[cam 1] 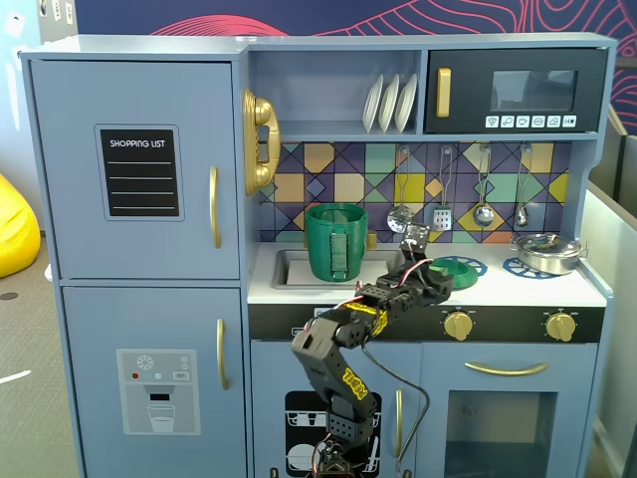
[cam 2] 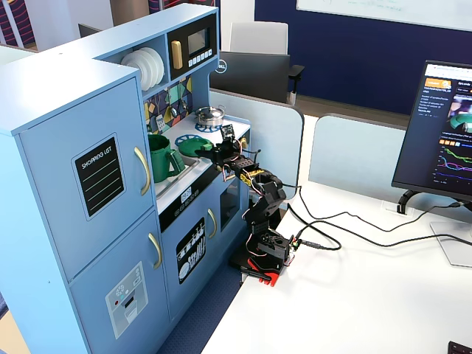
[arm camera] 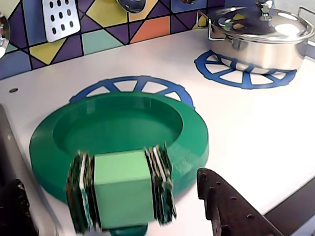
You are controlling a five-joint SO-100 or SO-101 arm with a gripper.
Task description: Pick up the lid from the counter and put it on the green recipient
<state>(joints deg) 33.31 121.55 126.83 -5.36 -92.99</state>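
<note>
Lid [arm camera: 118,132] flat on counter [arm camera: 256,132], near edge between released jaws; steel pot [arm camera: 261,37] well apart.

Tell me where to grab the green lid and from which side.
Grip the lid by its raised block-shaped tab at the near rim, coming from the counter's front edge as the gripper faces now. The disc lies flat on the counter, so its rim gives little to pinch.
</note>
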